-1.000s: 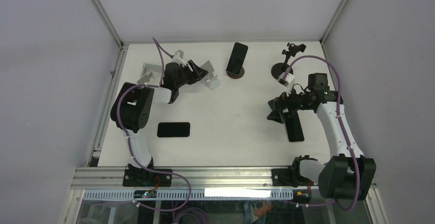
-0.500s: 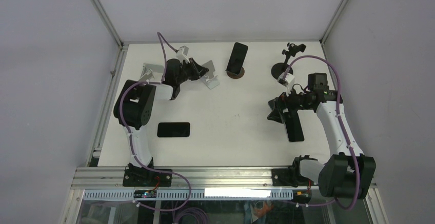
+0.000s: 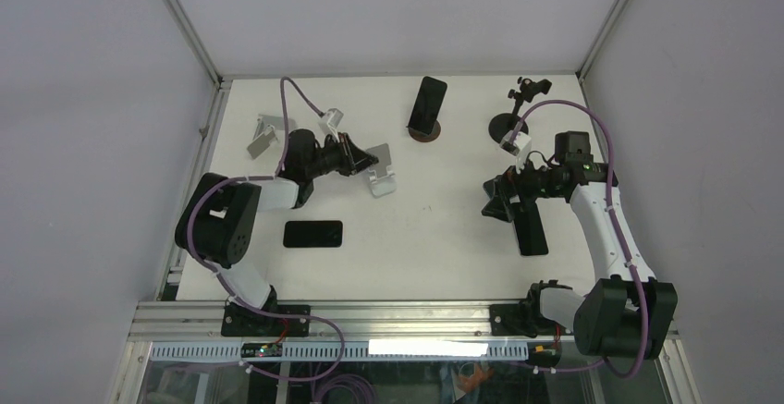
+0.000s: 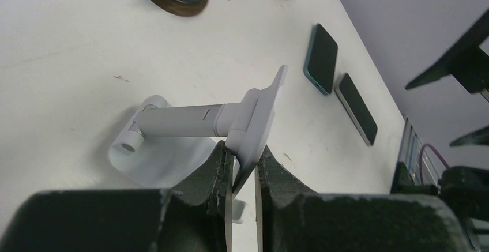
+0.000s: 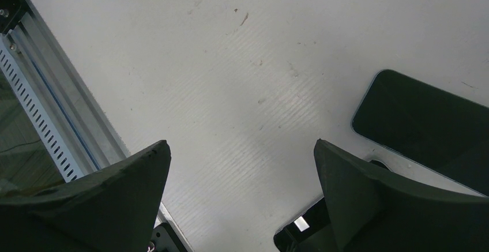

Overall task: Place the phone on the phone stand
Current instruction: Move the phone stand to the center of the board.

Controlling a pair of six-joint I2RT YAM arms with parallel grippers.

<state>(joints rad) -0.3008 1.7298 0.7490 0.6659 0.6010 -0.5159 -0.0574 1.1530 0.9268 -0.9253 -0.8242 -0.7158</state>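
Left gripper (image 4: 242,168) clamped on stand (image 4: 190,119) plate | right gripper (image 3: 491,202) spread wide, empty | phone (image 3: 312,234) flat on table (image 3: 434,256), nearer the bases than stand, well apart from it.

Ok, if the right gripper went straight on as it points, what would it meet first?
Probably bare table: the open right gripper has only white surface ahead. The dark phone lies off to one side, though depth is unclear.

White table (image 3: 425,261), grey walls (image 3: 83,99), aluminium frame (image 3: 177,8)
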